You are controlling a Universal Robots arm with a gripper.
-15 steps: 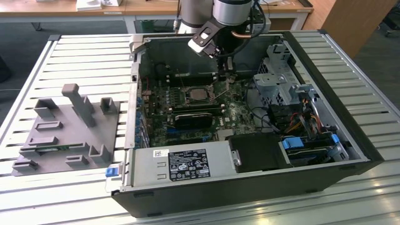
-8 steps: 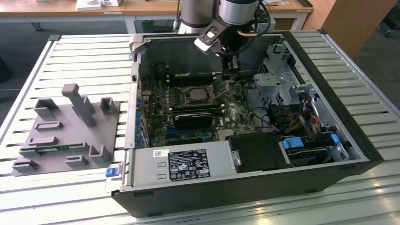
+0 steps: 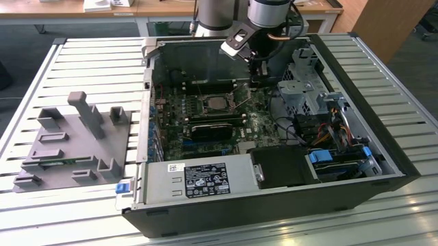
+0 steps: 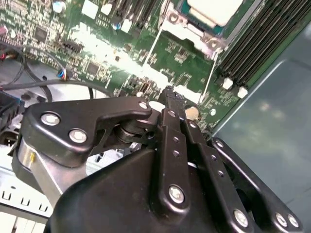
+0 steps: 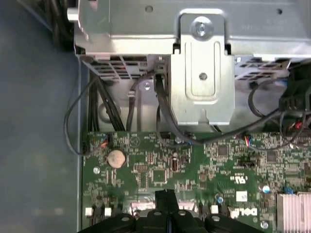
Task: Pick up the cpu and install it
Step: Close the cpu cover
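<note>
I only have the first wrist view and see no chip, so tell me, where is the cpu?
Observer: In the second wrist view, the cpu sits in the motherboard socket, not in the pincer.
Operator: Is the socket's frame closed over it?
Observer: No, the metal load frame is swung open, off the chip.
Operator: Where is the pincer relative to it?
Observer: In the exterior view, it hangs inside the case, to the exterior view's right of the socket, near the drive cage.
</note>
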